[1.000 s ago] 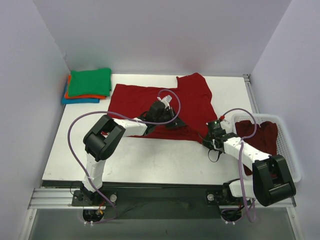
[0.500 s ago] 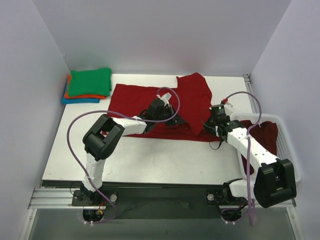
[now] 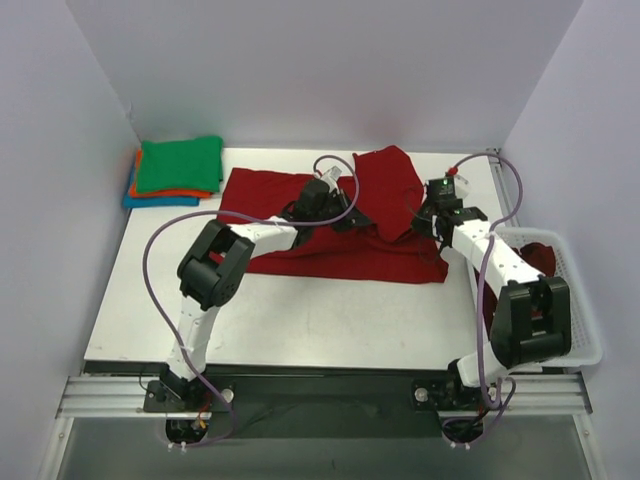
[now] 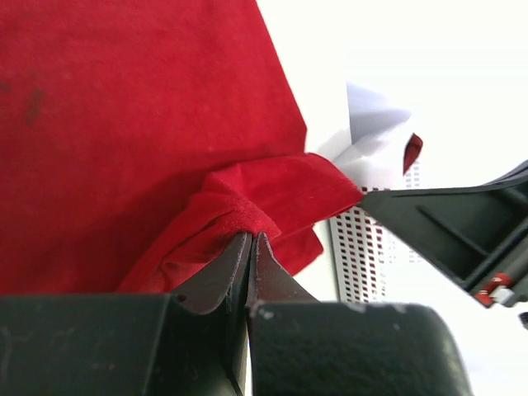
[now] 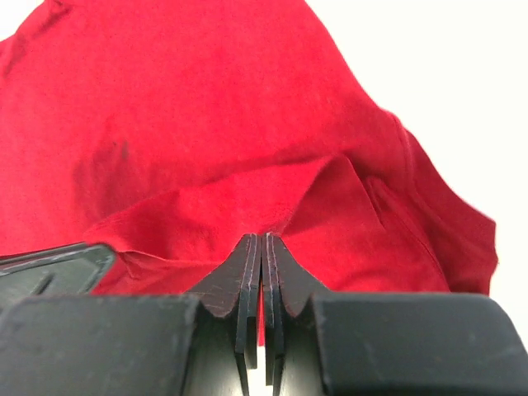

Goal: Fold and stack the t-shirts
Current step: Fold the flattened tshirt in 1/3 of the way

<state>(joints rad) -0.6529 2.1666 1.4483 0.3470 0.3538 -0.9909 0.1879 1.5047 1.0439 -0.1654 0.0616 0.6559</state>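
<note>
- 3 folded shirts, green over orange over blue, are sitting as a stack (image 3: 178, 168) at the far left corner of the worktop (image 3: 320, 320), so that part is looking done
- A red shirt (image 3: 262, 195) is lying spread across the far middle of the worktop, only part folded: its right part is pinched up and being drawn away from the body
- A second shirt (image 3: 540, 262), dark red, is waiting in the basket (image 3: 590, 340) at the right edge; whether more are lying under it I cannot tell
- By my judgement the job is sitting around halfway at best
- The left pincer (image 4: 250, 247) is pinching shut on a bunched ridge of the red shirt near its middle, with cloth touching both fingers
- The right pincer (image 5: 261, 247) is gripping a fold of the same shirt at its right side, the cloth tenting up from the tips
- Both pincers are sitting on the red shirt, near each other and well apart from the stack
- Left to do: finishing this fold, getting the red shirt onto the stack, then handling the second shirt
</note>
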